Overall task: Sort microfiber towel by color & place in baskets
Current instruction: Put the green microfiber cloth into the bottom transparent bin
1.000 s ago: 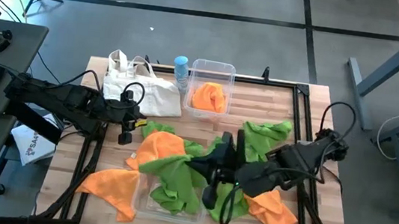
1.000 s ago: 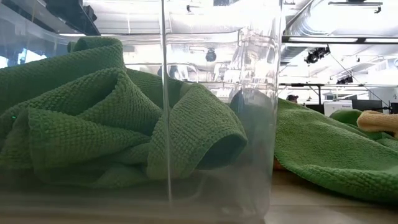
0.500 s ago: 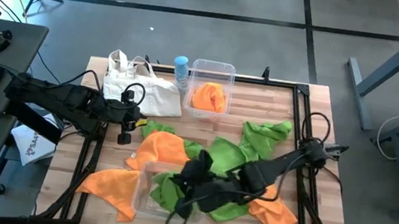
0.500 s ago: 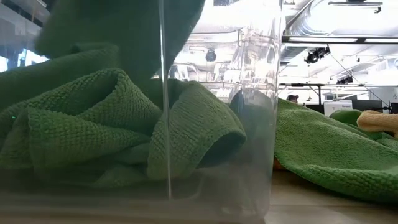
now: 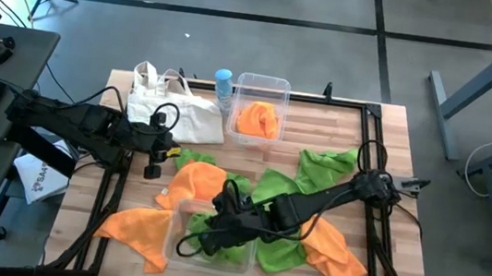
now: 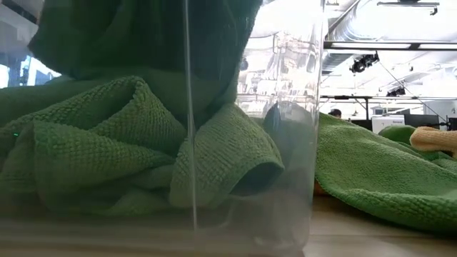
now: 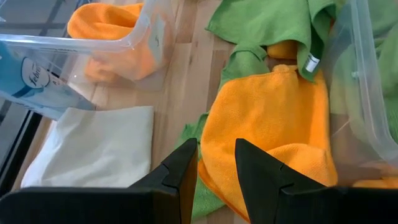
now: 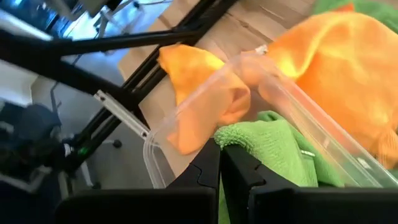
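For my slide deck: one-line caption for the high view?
Right hand lowers a bright green microfiber towel into the near clear plastic bin; left hand waits.

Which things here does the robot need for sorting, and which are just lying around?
For the job: green towels, orange towels, near basket, far basket, right end effector gripping a green towel.

Just lying about: white tote bag, blue bottle.

The high camera looked down at a slant on the wooden slatted table [image 5: 321,133]; the low one sat apparently pressed against the clear plastic bin [image 6: 250,107], which both showed.
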Available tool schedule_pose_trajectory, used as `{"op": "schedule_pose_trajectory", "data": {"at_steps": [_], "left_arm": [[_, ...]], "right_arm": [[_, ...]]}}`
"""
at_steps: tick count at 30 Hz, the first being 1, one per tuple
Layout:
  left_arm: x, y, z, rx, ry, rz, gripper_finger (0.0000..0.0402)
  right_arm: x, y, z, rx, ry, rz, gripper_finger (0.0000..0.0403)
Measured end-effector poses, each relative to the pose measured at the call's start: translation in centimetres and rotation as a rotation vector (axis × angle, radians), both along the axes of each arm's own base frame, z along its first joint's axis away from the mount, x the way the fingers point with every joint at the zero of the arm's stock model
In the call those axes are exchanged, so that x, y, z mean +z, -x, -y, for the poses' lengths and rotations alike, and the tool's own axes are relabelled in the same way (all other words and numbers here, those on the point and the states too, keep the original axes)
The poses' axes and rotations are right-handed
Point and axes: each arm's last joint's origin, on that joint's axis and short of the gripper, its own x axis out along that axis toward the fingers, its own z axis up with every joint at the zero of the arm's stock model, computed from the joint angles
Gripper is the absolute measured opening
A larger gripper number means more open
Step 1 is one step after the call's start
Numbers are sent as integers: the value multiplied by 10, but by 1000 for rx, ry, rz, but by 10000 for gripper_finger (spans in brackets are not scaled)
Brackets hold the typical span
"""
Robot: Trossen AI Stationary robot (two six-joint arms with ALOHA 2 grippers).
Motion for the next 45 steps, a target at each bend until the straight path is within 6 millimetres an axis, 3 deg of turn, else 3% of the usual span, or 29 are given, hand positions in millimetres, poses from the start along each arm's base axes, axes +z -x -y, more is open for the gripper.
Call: {"op": "schedule_pose_trajectory", "data": {"at_steps": [11, 17, 33, 45], "left_arm": [[-2, 2, 0, 4, 1, -27, 97], [-2, 2, 0, 6, 3, -26, 97], [-2, 2, 0, 10, 6, -25, 97], [-2, 2, 0, 4, 0, -27, 97]], "right_arm": [[-4, -1, 13, -197, -126, -38, 0], [-10, -2, 13, -218, -135, -68, 0], [-76, -32, -4, -186, -316, -224, 0], [-72, -34, -1, -207, -288, -197, 0]]}}
